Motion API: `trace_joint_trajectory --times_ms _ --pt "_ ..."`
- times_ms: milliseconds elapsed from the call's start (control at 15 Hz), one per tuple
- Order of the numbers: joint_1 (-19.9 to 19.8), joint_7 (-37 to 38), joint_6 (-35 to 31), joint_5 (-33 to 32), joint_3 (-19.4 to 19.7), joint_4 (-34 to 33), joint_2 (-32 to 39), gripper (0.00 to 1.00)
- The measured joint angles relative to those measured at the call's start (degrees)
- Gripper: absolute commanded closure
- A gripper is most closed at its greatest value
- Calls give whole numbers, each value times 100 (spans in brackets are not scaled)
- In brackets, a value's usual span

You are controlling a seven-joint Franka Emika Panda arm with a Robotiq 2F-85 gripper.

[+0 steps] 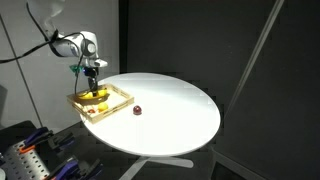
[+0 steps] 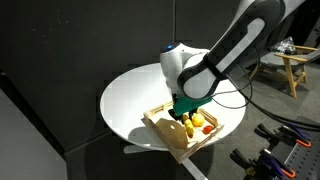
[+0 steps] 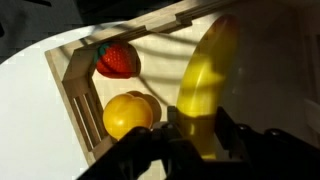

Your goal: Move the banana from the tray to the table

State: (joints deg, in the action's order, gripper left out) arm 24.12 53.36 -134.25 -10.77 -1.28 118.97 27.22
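Note:
The yellow banana (image 3: 205,75) lies in the light wooden tray (image 3: 75,85), which sits at the edge of the round white table (image 1: 175,105). In the wrist view my gripper (image 3: 198,140) has one finger on each side of the banana's near end, and both touch it. In both exterior views the gripper (image 1: 93,88) (image 2: 186,117) is over the tray (image 1: 112,107) (image 2: 163,135). The banana (image 1: 97,97) (image 2: 197,121) shows only partly under the fingers. I cannot tell whether it is lifted off the tray floor.
A red strawberry (image 3: 117,60) and a rounder orange-yellow fruit (image 3: 128,113) lie in the tray beside the banana. A small dark red object (image 1: 136,110) sits on the table near the tray. Dark curtains surround the table, and equipment stands below its edge (image 1: 30,150).

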Motion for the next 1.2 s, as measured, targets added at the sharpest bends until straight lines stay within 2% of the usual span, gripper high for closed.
trace_joint_trajectory --times_ms 533,1200 --pt "-206 -757 35 -6 -15 314 -614 85" --pt "-1051 -2029 36 -58 40 1038 -1473 85"
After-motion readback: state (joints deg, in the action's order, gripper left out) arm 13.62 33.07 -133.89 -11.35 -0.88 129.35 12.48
